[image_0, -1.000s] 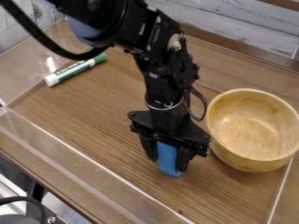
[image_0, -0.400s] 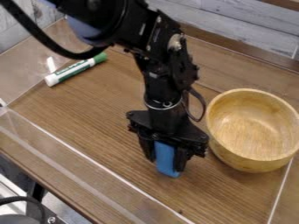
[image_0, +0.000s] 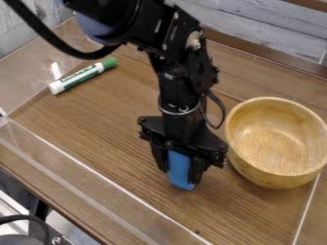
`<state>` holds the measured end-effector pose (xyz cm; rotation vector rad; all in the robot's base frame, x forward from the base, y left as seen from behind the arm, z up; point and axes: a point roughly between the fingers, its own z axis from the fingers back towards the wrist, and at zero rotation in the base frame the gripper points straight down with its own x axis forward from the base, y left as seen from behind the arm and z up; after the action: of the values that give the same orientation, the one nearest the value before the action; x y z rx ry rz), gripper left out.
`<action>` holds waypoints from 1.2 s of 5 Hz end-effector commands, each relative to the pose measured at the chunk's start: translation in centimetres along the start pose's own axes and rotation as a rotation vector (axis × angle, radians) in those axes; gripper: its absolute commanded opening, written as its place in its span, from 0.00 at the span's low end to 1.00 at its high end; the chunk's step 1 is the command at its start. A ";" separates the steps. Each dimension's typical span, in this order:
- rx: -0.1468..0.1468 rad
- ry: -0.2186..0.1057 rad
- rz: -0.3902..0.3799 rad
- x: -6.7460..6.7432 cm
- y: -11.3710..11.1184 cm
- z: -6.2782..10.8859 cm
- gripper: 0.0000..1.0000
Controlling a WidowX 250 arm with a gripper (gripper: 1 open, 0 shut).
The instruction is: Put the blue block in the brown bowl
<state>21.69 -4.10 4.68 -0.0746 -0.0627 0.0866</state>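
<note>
**A:** Item one, change since a second ago?

**B:** Almost none. Your upper arm leans slightly differently; the gripper [image_0: 185,170] stays over the same patch of table [image_0: 90,134], and the blue block [image_0: 185,173] has shifted slightly with it.

**A:** Item two, the block. Location and handling?

**B:** It stands between the black fingers, low down, just left of the brown bowl [image_0: 274,140] and apart from it. Whether its bottom end touches the table, you can't tell. Judge it light, stiff and smooth-sided: a small, plain, hard piece that won't crush but may slip if pinched near an end. You hold it across its narrow width, which looks right.

**A:** Item three, the pincer?

**B:** Narrow, clamped on the block's two sides.

**A:** Item four, arm pose?

**B:** The wrist is vertical and the fingers point straight down, with the upper arm leaning in from top left.

**A:** Item five, other stock?

**B:** One green-capped marker [image_0: 83,76], far left, well clear of you.
</note>
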 end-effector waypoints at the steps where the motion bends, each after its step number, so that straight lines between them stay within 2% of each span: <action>1: -0.005 -0.068 -0.002 1.5 -0.1 1.7 0.00; 6: 0.014 -0.120 -0.013 2.9 0.4 2.5 0.00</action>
<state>23.08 -3.29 5.68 -0.0457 -0.1080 0.0754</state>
